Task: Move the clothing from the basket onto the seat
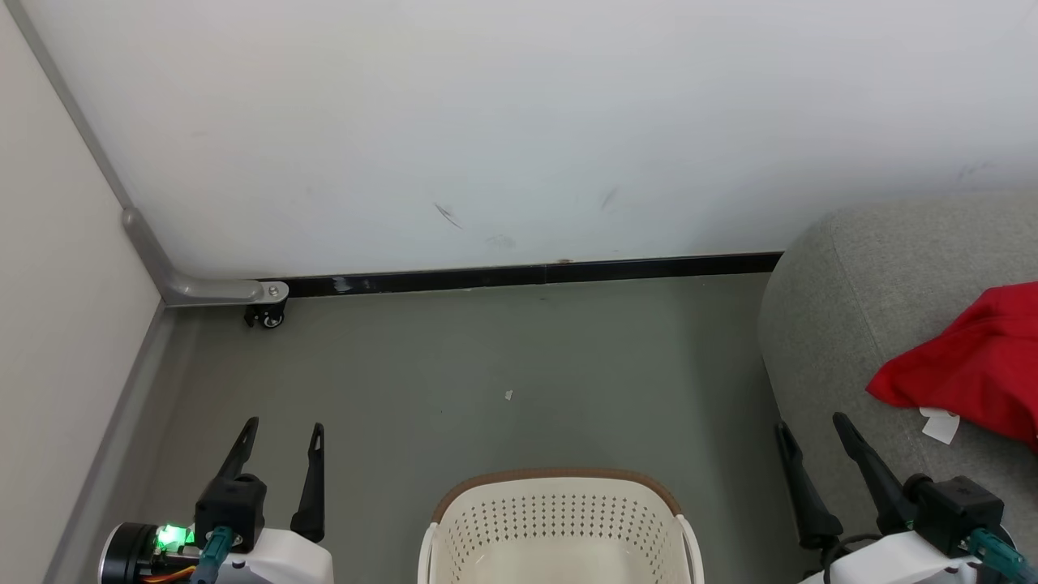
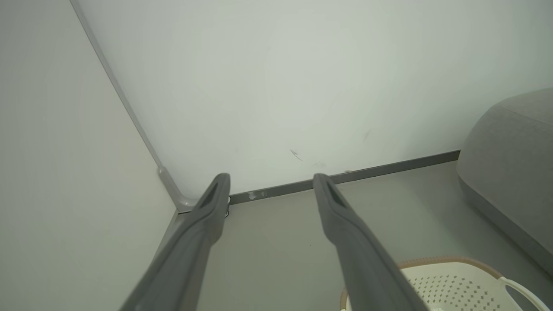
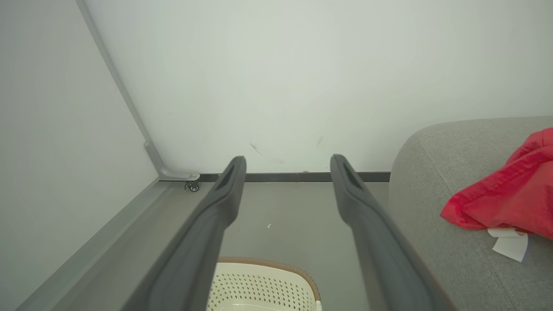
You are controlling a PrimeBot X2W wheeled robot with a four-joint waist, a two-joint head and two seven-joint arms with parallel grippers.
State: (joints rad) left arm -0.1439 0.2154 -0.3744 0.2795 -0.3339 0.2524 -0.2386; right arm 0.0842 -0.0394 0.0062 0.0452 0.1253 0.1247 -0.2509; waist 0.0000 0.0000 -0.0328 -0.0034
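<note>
Pose low and symmetrical — left tool (image 1: 285,423) and right tool (image 1: 809,422) released, empty, flanking the basket (image 1: 559,474).

Red clothing (image 1: 973,365) lies on grey seat (image 1: 851,292) near basket (image 1: 559,519).

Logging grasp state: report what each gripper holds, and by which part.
Nothing is held. The left gripper and the right gripper both have open, empty jaws. The red garment lies on the sofa, apart from both.
</note>
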